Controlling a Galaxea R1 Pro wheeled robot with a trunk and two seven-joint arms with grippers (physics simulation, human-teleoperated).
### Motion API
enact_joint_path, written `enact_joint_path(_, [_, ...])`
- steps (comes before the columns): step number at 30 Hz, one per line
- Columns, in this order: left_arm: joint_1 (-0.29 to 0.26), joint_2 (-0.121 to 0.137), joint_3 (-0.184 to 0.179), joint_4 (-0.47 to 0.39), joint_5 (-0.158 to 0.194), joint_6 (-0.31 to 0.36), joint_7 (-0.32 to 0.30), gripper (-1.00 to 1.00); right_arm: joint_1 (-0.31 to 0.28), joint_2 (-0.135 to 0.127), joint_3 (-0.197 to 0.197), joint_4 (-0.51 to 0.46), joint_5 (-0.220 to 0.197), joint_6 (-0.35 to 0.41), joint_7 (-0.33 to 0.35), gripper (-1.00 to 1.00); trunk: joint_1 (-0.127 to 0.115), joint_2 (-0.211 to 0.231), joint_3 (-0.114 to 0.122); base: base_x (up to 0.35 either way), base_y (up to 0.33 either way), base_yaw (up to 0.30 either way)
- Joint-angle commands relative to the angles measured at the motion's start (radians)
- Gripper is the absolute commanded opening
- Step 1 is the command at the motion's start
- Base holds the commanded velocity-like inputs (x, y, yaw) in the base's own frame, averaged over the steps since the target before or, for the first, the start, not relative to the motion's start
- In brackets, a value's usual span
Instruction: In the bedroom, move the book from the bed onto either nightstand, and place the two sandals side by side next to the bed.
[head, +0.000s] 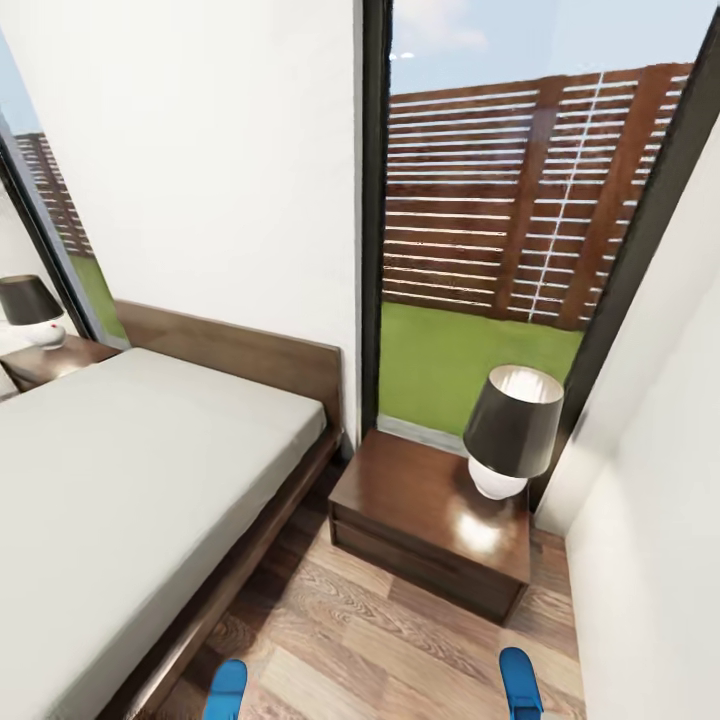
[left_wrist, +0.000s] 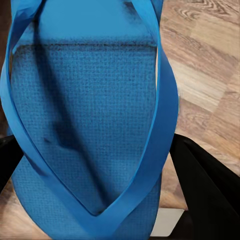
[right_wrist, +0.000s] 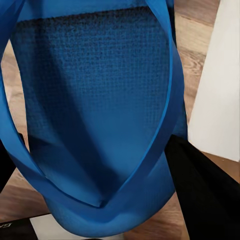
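sandals (head: 226, 690), bed (head: 120, 470), nightstand (head: 420, 500), lamp (head: 510, 430)

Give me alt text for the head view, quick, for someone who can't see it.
Two blue sandals poke in at the bottom edge over the wood-plank floor, far apart. Ahead, a dark nightstand with a lamp stands beside the bed, below a tall window; the mattress is bare.
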Motion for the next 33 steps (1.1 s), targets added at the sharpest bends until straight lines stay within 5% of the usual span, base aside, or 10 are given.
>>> enact_joint_path(1, [-0.001,0.001,-0.009,0.000,0.007,-0.003,0.006,-1.00,-0.001,0.000,-0.007,0.001,0.007,-0.004,-0.002,-1.00,0.000,-0.001,-0.001,0.000,0.000,0.289])
enact_joint_path(33, [-0.001,-0.006,-0.010,0.000,0.005,-0.003,0.006,-1.00,-0.001,0.000,-0.007,0.001,0.007,-0.003,-0.002,-1.00,0.000,-0.001,-0.001,0.000,0.000,0.290])
